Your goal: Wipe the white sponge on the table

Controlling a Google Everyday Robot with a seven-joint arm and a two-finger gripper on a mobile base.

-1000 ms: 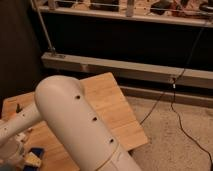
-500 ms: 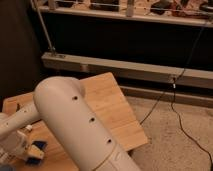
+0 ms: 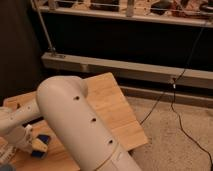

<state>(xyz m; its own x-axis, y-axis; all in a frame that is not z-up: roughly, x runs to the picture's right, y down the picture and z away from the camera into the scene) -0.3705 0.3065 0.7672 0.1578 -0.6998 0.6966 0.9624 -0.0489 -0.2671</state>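
Note:
The table [image 3: 111,102] is a low top of light wooden planks in the middle left. My large white arm [image 3: 80,125] crosses it from the bottom toward the lower left. My gripper [image 3: 31,144] is at the lower left over the table's near part, shut on the white sponge [image 3: 41,144]. The sponge is a small cream block with a blue layer and sits low at the tabletop. The arm hides much of the table's front.
A black cable [image 3: 167,100] runs across the speckled floor [image 3: 175,145] right of the table. A grey metal rail [image 3: 125,65] and a dark wall stand behind the table. A shelf with clutter [image 3: 150,10] runs along the top.
The gripper and the sponge have moved a little up and to the right across the tabletop. The arm's elbow has barely moved.

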